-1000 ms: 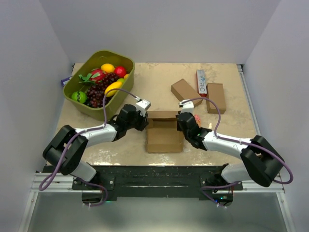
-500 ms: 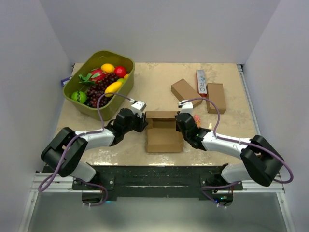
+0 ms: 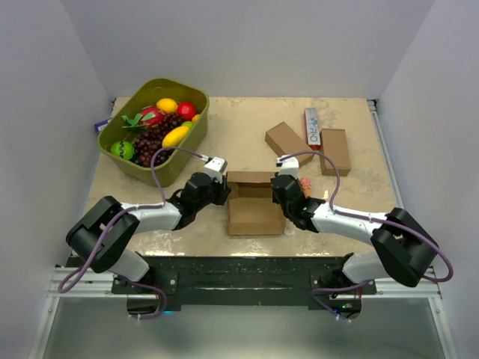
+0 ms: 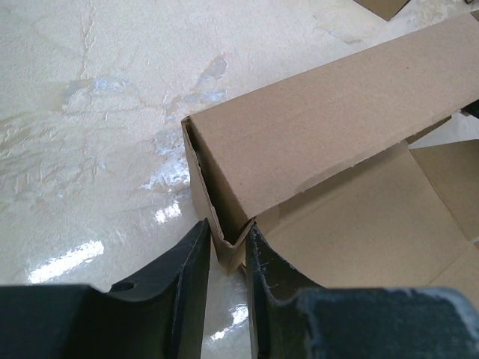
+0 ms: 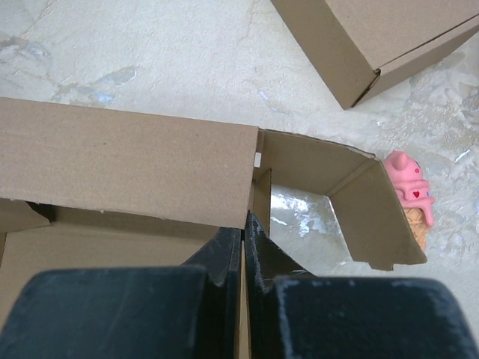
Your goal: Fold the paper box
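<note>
Reaching in low from opposite sides, both arms meet at paper box (image 3: 254,206), which lies on table (image 3: 239,127) between the grippers. Left gripper (image 3: 221,188) at box's left far corner, fingers (image 4: 191,262) pinched on the corner wall. Right gripper (image 3: 279,187) at box's right side, fingers (image 5: 224,258) clamped on thin upright flap. Table beige, marbled, glossy; pale walls around. Box plain brown corrugated card, lid panel raised. Pink ice-cream toy (image 5: 410,191) just right of box. Olive fruit bin (image 3: 171,176) far-left of box. Closed brown boxes (image 3: 288,140) and white-red carton (image 3: 312,127) beyond box, rightward.

The left arm (image 3: 146,217) and right arm (image 3: 348,221) match — white links, black joints, looping purple cables.
</note>
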You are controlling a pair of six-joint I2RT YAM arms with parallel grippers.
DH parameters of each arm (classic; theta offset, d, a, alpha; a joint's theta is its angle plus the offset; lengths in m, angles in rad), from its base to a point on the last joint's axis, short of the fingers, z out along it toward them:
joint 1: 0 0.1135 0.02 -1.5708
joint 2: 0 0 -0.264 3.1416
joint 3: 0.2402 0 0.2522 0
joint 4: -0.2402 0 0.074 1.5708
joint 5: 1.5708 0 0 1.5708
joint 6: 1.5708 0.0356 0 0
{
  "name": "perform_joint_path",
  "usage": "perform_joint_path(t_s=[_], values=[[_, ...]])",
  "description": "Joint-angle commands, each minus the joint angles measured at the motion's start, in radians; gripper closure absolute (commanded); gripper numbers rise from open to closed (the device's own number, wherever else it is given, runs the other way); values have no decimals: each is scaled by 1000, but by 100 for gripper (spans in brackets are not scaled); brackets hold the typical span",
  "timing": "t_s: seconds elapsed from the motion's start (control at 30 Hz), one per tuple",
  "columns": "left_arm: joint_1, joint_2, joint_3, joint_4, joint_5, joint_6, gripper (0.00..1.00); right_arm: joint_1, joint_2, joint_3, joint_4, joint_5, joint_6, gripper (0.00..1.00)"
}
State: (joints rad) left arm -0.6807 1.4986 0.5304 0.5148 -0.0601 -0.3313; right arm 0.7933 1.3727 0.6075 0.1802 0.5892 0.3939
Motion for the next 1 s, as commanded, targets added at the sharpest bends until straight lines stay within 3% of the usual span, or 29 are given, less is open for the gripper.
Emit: perform_joint_path(t_s=[0.0,0.17,0.43,0.67,0.97], values=[[-31,-6,10,131,-3,-84,77,32,22,32,7,-66,42,100],[-91,0,16,160,-37,-104,73,38,29,37,7,-66,46,100],[-97,11,20,148,-78,-120,71,44,23,34,5,-63,54,100],[-97,14,14,149,-139,-126,60,47,22,31,5,-63,59,100],[-102,28,-16,162,-188,-92,68,47,17,32,1,-63,60,100]])
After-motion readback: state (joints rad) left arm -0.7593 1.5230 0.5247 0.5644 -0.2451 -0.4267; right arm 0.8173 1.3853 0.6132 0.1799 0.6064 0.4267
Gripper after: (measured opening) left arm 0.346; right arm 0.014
